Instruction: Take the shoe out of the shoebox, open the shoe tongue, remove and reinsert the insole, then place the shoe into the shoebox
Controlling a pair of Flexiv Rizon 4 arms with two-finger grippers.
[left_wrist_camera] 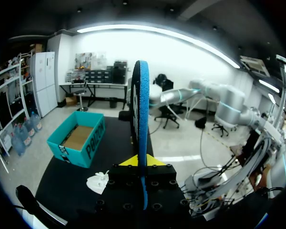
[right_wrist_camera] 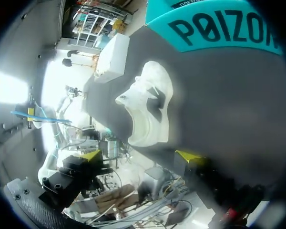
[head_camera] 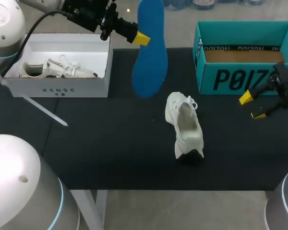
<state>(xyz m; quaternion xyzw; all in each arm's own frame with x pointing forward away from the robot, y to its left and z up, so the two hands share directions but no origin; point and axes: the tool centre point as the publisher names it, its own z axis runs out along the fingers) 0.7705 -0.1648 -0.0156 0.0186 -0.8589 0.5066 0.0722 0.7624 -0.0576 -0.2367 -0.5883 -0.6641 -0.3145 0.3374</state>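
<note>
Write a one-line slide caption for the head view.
Left jaws hold a blue foam insole aloft; a white lace-up sneaker sits on the black mat; right jaws open beside the teal cardboard shoebox.

Even light shows the white shoe [right_wrist_camera: 157, 78] clearly in the head view.

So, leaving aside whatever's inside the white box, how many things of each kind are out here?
Shoeboxes: 2, a white shoebox and a teal shoebox
Shoes: 1, the white shoe
Insoles: 1, the blue insole, held aloft
Total: 4
</note>
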